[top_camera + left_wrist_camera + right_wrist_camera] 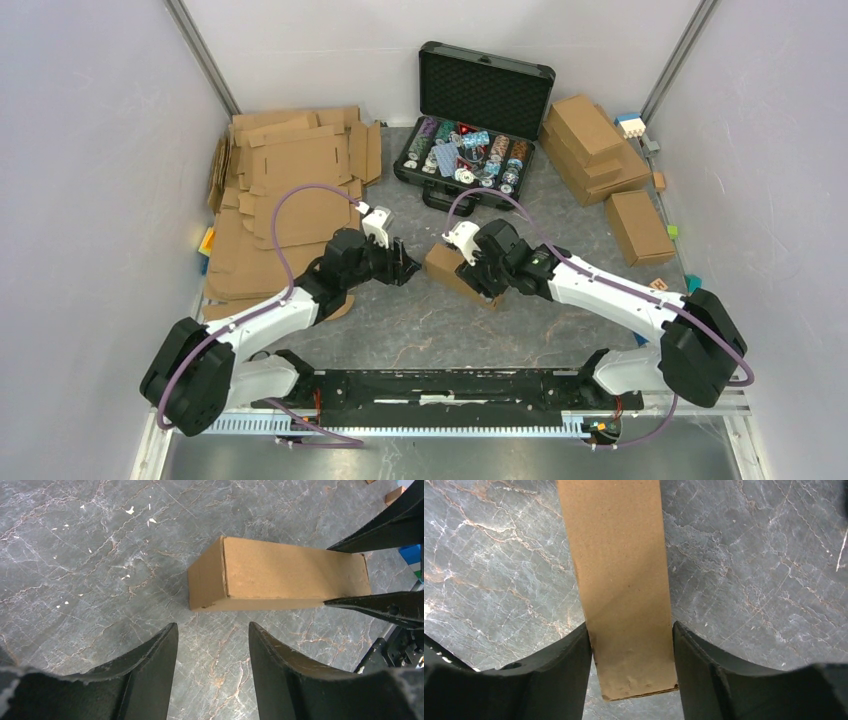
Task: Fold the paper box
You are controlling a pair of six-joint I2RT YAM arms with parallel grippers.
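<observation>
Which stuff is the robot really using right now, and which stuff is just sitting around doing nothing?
In the job:
- paper box, on the table
- right gripper, pinching one end of the box
- left gripper, open, facing the box's other end

Just lying about:
- flat cardboard sheets, far left
- black case of chips, lid up
- pile of folded boxes, far right

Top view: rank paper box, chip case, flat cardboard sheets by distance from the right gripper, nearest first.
1. paper box: between its jaws, table centre.
2. chip case: straight behind, at the back.
3. flat cardboard sheets: across on the left.
</observation>
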